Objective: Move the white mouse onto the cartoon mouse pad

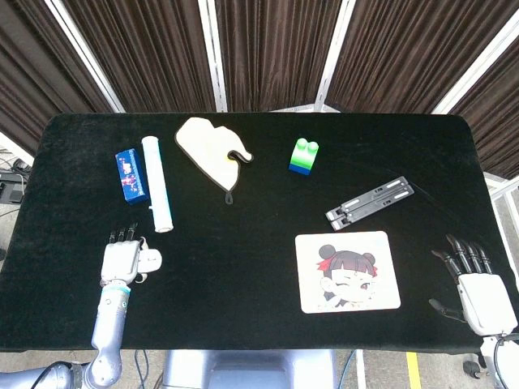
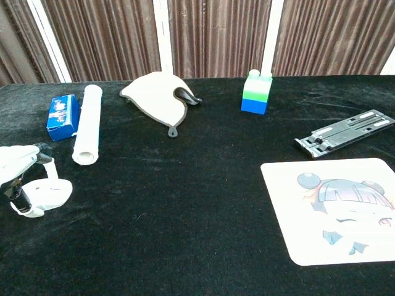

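My left hand (image 1: 121, 261) lay over the white mouse (image 2: 50, 192), fingers curled around it; my right hand (image 1: 482, 296) rested spread, holding nothing.

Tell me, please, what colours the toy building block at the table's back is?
The toy building block is green above blue, clearest in the chest view.

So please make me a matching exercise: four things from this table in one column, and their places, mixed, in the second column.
Things:
1. white mouse
2. cartoon mouse pad
3. green and blue block
4. blue box

Places:
A. beside the white roll
B. far side, right of the beige mitt
C. under the left hand
D. near edge, below the folding stand

Pairs: 1-C, 2-D, 3-B, 4-A
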